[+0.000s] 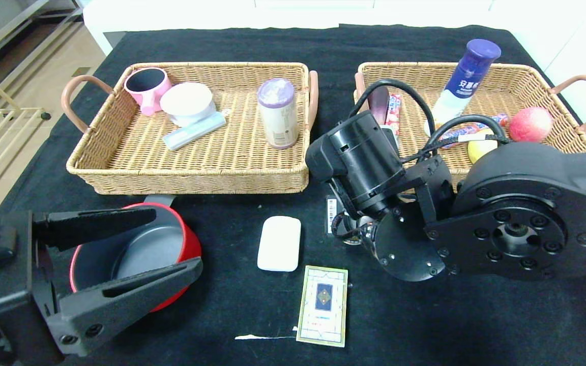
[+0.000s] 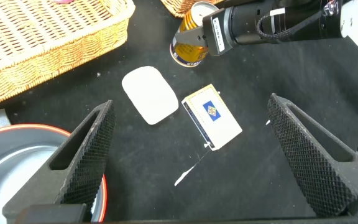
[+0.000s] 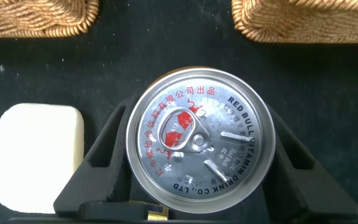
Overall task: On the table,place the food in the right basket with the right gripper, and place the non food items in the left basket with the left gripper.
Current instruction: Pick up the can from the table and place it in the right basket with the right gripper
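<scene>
My right gripper [image 3: 201, 115] is shut on the gold drink can [image 3: 197, 140]. Its fingers press both sides of the can just in front of the gap between the baskets, and in the head view my wrist mostly hides the can [image 1: 331, 216]. The left gripper [image 1: 176, 239] hangs open at the front left over the red pot [image 1: 120, 256], holding nothing. On the table [image 1: 425, 315] lie the white block [image 1: 279, 243] and the card box [image 1: 322, 305]. The lemon [image 1: 480, 147] and the blue-capped bottle [image 1: 465, 79] are in the right basket [image 1: 522, 81]. The left basket [image 1: 196, 175] stands at the back left.
A pink cup [image 1: 146, 87], a white bowl [image 1: 187, 102], a pale tube [image 1: 194, 130] and a purple-lidded canister [image 1: 277, 113] sit in the left basket. The right basket also holds a red apple [image 1: 530, 123] and snack packets. A white scrap [image 1: 265, 336] lies near the front edge.
</scene>
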Robot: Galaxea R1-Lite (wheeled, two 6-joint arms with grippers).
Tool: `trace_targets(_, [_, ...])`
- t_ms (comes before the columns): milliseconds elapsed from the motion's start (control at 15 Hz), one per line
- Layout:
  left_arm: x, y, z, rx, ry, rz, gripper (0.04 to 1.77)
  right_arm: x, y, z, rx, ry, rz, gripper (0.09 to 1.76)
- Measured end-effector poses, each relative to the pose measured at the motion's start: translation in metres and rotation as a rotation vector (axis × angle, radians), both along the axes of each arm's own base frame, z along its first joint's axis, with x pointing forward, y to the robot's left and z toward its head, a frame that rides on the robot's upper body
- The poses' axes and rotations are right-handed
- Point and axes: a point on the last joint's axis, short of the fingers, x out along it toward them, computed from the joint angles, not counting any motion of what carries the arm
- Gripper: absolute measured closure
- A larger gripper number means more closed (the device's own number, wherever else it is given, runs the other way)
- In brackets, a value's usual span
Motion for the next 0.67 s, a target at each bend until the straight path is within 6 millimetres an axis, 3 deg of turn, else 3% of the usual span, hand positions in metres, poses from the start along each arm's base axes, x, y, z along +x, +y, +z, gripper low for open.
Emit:
trace_targets(400, [0.002,-0.001,-0.002,0.005,0.008,0.0,0.05,-0.017,-0.01,0.023,0.011,-0.02,0.027,0.67])
trace_targets(667, [0.002,-0.001,-0.002,0.007,0.012,0.0,0.05,-0.022,-0.027,0.052,0.04,-0.075,0.013,0.67])
